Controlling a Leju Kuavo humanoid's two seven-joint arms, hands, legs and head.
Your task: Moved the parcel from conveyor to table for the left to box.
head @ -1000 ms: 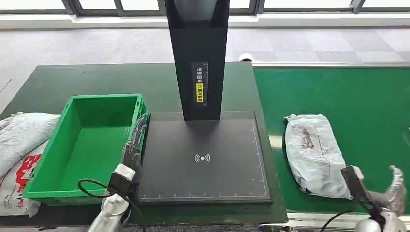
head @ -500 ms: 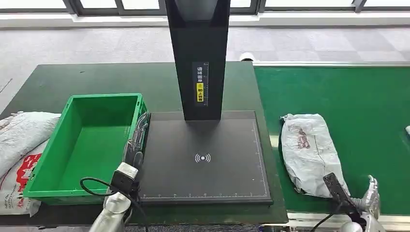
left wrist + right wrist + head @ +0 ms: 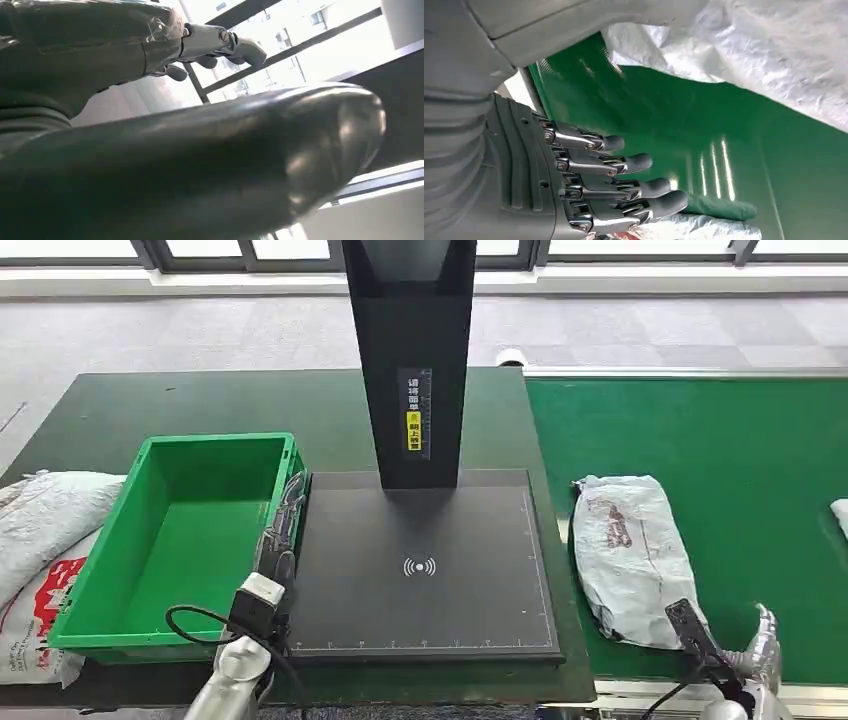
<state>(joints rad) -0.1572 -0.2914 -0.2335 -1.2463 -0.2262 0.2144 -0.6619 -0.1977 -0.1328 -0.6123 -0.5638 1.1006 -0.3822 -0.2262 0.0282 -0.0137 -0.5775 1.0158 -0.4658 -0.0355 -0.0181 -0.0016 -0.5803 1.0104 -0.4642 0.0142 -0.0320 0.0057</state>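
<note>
Grey-white plastic, the parcel [image 3: 628, 558] lies on the green conveyor [image 3: 740, 450], its long axis running away from the robot, just ahead and left of the right hand [image 3: 752, 652]. That hand hovers low at the belt's near edge, fingers [image 3: 624, 167] spread, holding nothing. The left hand [image 3: 165, 45] waits farther off; whether it is spread or curled I cannot tell.

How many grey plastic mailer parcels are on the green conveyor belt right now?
2: one crumpled grey plastic parcel near the green conveyor belt's left edge, and a sliver of another at the frame's right edge. Others may lie beyond.
</note>
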